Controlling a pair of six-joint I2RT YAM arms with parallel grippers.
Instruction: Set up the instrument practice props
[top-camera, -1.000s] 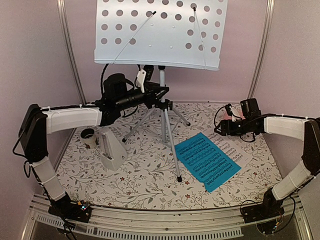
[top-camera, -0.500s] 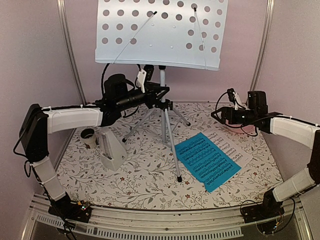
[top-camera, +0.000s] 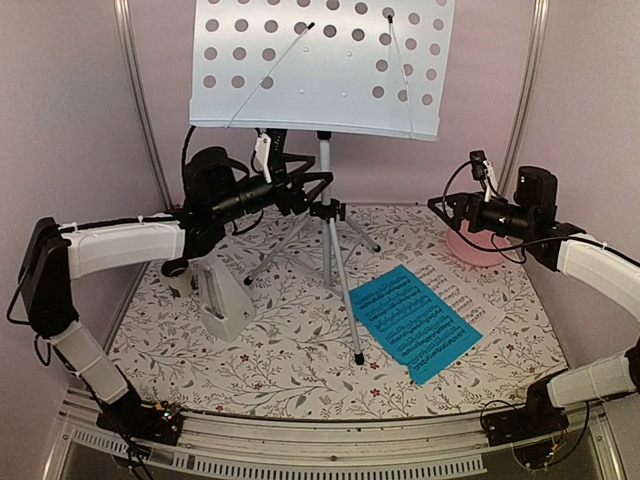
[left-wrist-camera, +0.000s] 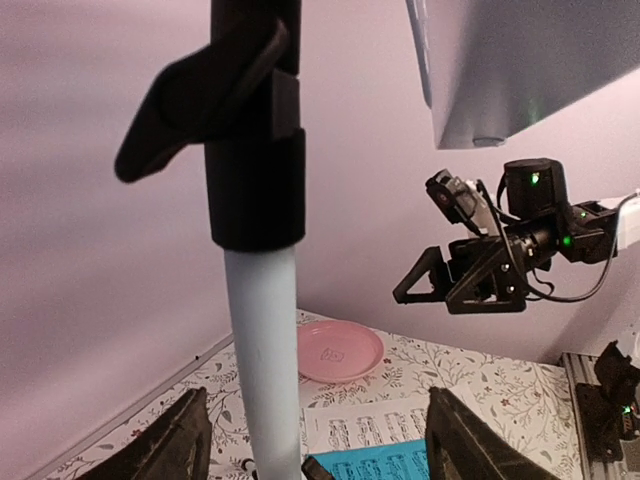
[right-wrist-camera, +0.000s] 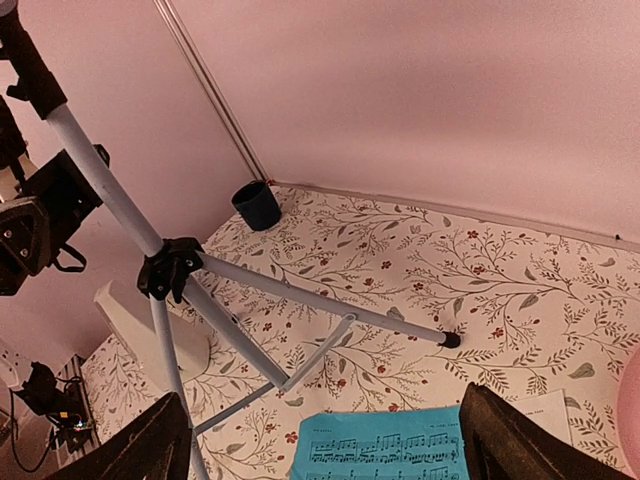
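The music stand's perforated desk (top-camera: 320, 65) sits atop a silver tripod pole (top-camera: 324, 170). My left gripper (top-camera: 308, 188) is open at the pole just above the black leg hub. In the left wrist view the pole (left-wrist-camera: 262, 350) stands between the spread fingers of that gripper (left-wrist-camera: 320, 440), nearer the left one, and neither touches it. My right gripper (top-camera: 445, 205) hangs open and empty, raised above the table at the back right. The blue sheet (top-camera: 415, 322) lies flat, overlapping the white sheet (top-camera: 468, 296). The white metronome (top-camera: 222, 295) stands at the left.
A pink plate (top-camera: 480, 250) lies below the right arm, by the back wall. A dark cup (top-camera: 178, 272) stands behind the metronome near the left wall. Tripod legs (right-wrist-camera: 320, 300) spread over the floral cloth towards the sheets. Pink walls close in three sides.
My left gripper has opened off the pole and drawn slightly back to the left. The right arm has risen higher above the plate, and its jaws have widened.
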